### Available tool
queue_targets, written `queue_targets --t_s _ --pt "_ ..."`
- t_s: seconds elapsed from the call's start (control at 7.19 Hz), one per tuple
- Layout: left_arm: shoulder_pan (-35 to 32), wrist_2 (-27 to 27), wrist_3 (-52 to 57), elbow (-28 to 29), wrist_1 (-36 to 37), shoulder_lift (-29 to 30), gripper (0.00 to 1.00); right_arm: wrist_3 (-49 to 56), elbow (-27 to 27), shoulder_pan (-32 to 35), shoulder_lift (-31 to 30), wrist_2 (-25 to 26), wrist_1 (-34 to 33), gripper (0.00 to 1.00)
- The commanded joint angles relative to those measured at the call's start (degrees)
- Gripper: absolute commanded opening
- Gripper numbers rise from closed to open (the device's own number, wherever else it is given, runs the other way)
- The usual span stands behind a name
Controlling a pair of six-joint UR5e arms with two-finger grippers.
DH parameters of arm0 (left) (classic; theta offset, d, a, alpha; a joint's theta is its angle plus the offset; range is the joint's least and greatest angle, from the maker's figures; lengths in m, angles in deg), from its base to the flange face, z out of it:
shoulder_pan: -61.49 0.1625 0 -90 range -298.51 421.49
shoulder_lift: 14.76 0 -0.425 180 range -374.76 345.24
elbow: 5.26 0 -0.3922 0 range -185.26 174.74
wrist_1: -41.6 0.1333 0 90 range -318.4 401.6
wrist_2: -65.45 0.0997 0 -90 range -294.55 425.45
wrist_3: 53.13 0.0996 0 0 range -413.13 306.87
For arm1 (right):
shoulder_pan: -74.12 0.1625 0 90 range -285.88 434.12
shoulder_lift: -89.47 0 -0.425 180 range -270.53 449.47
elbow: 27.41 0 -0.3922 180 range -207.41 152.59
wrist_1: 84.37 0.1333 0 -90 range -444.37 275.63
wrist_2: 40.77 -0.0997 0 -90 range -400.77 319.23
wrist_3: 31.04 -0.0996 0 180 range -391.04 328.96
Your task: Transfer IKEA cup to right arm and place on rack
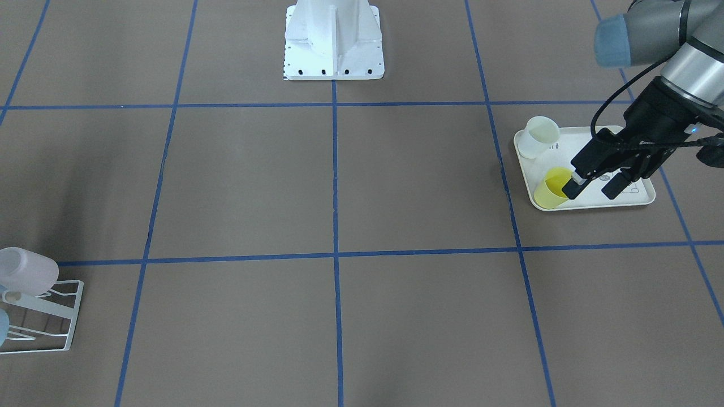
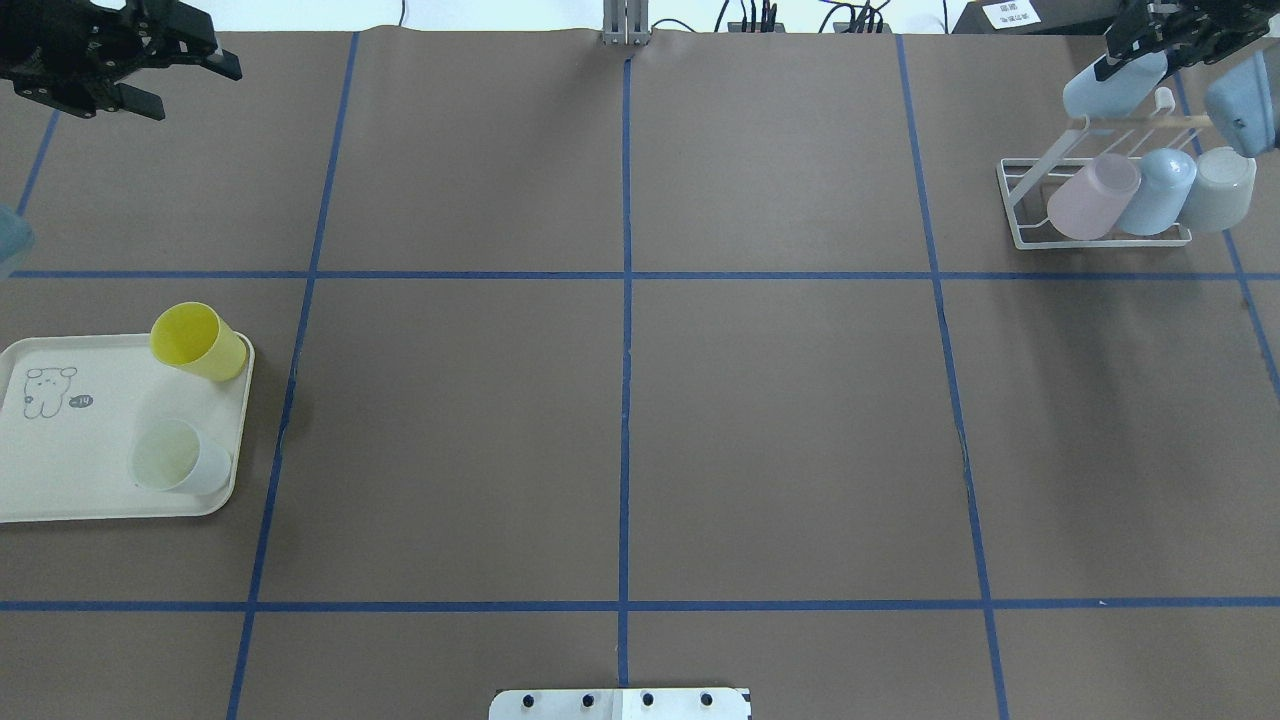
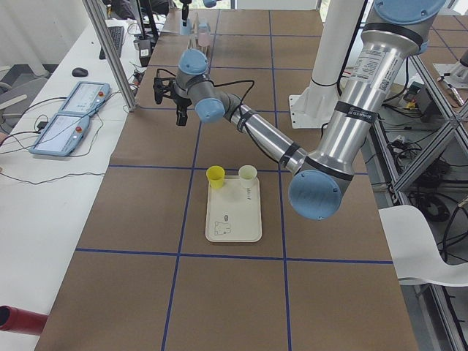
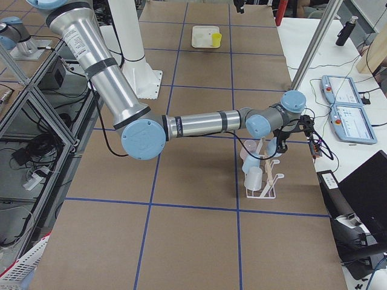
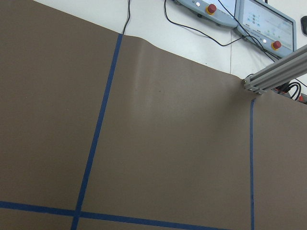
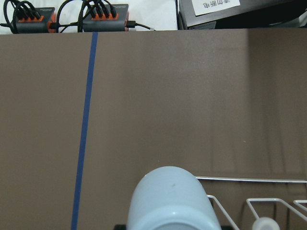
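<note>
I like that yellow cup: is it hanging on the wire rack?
No, the yellow cup stands on the cream tray, across the table from the rack.

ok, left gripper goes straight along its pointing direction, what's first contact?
Probably just the bare table: the left gripper points down beyond the tray, and its wrist view shows mostly brown surface and blue tape.
</note>
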Motion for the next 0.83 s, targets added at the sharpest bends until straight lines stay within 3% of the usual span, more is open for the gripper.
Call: queue_targets --t_s 0.0,0.14,0.28,0.42,0.7 --pt "0.0 0.0 -0.13 0.03 0.01 0.08 1.0 0.17 0.34 -0.73 -0.01 0.62 0.09 0.14" --pt "0.0 -0.09 -0.13 -0.06 0.01 0.08 1.0 0.08 0.34 -1.0 -0.01 1.06 0.1 0.33" --pt "0.0 -0.09 -0.13 -0.06 0.01 0.08 1.0 -0.09 0.43 -1.09 0.08 1.24 0.01 0.61" --pt "0.0 -0.09 -0.13 -0.06 0.01 0.08 1.0 -0.18 0.34 -1.35 0.17 2.2 0.01 0.99" --pt "-0.08 -0.09 -0.13 -0.4 -0.08 -1.14 1.0 0.08 0.34 -1.44 0.25 2.3 0.27 1.0"
